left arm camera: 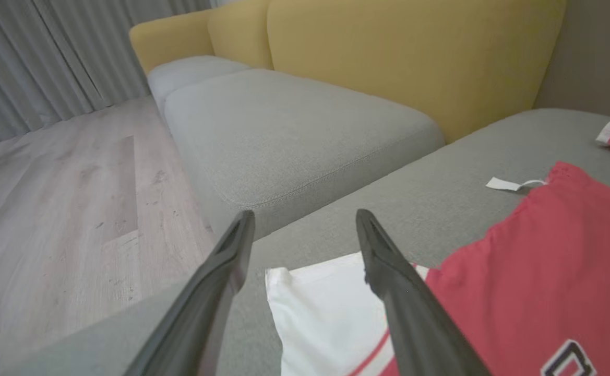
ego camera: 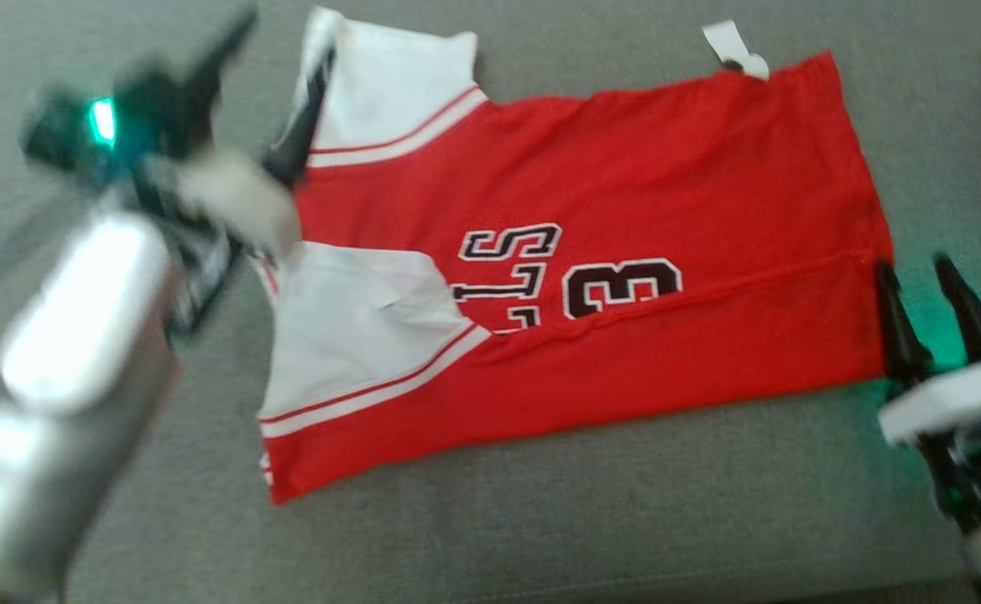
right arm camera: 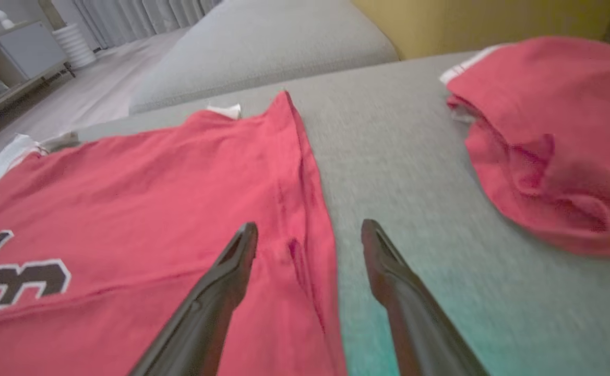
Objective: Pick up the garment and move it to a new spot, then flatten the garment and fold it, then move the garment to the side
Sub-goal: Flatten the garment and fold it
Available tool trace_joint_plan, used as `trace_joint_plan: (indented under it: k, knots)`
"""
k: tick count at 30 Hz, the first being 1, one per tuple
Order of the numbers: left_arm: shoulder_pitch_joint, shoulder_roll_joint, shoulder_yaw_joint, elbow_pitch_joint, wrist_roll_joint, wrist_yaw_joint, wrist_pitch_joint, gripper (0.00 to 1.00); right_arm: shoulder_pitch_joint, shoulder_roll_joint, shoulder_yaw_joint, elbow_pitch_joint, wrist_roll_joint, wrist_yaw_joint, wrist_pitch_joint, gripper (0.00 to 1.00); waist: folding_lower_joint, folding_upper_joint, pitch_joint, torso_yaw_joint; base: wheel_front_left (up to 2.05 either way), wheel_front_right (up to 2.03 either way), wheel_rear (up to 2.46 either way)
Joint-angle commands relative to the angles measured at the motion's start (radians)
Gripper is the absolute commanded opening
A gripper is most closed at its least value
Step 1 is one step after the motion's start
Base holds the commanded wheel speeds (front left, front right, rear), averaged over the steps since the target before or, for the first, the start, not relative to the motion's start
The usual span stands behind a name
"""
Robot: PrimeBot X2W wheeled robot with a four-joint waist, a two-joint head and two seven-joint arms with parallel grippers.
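Both ends are running a risk: the left gripper (left arm camera: 305,219) and right gripper (right arm camera: 310,230), wide and empty, are hovering close enough to snag the folded garment (ego camera: 607,210).

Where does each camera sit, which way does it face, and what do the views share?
Head view: on the head, looking down at the red jersey on the grey cushion; left gripper and right gripper flank it.
Left wrist view: low at the jersey's white sleeve, facing the yellow sofa back; own fingers show.
Right wrist view: low at the hem, facing a second red garment; own fingers show.
Shared: all show the jersey's white tag.
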Motion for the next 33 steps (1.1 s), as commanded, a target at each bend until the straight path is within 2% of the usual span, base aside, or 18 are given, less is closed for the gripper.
trace_joint_plan:
  k: [1,3,4,6,12,20,26,33]
  knots:
    - [-0.122,0.033,0.012,0.052,0.006,-0.053,0.069,1.0,-0.04,0.003,0.009,-0.052,-0.027,0.007,0.012,1.0,-0.0003,0.0,0.066,-0.068,0.0,0.0,0.0]
    - [-0.222,0.045,-0.008,0.132,0.007,-0.094,0.148,1.0,-0.066,0.024,0.022,-0.077,-0.043,0.007,0.021,1.0,-0.0003,0.0,0.097,-0.109,0.0,0.0,0.0]
    - [-0.222,0.045,-0.008,0.132,0.007,-0.094,0.148,1.0,-0.066,0.024,0.022,-0.077,-0.043,0.007,0.021,1.0,-0.0003,0.0,0.097,-0.109,0.0,0.0,0.0]
    - [-0.3,0.054,-0.026,0.205,-0.011,-0.12,0.223,1.0,-0.086,0.04,0.03,-0.093,-0.055,0.007,0.022,1.0,-0.0003,0.0,0.122,-0.145,0.0,0.0,0.0]
    - [-0.432,0.106,-0.079,0.388,-0.024,-0.138,0.354,1.0,-0.097,0.069,0.046,-0.109,-0.075,0.007,0.016,1.0,-0.0003,0.0,0.148,-0.222,0.0,0.0,0.0]
    - [-0.462,0.172,-0.076,0.539,-0.027,-0.139,0.359,1.0,-0.078,0.087,0.045,-0.1,-0.08,0.007,0.006,1.0,-0.0003,0.0,0.149,-0.278,0.0,0.0,0.0]
    - [-0.453,0.195,-0.079,0.57,-0.047,-0.14,0.361,1.0,-0.066,0.089,0.035,-0.093,-0.081,0.007,-0.002,1.0,-0.0003,0.0,0.152,-0.289,0.0,0.0,0.0]
    - [-0.449,0.193,-0.086,0.585,-0.066,-0.14,0.363,1.0,-0.062,0.085,0.014,-0.096,-0.088,0.007,0.002,1.0,-0.0003,0.0,0.159,-0.278,0.0,0.0,0.0]
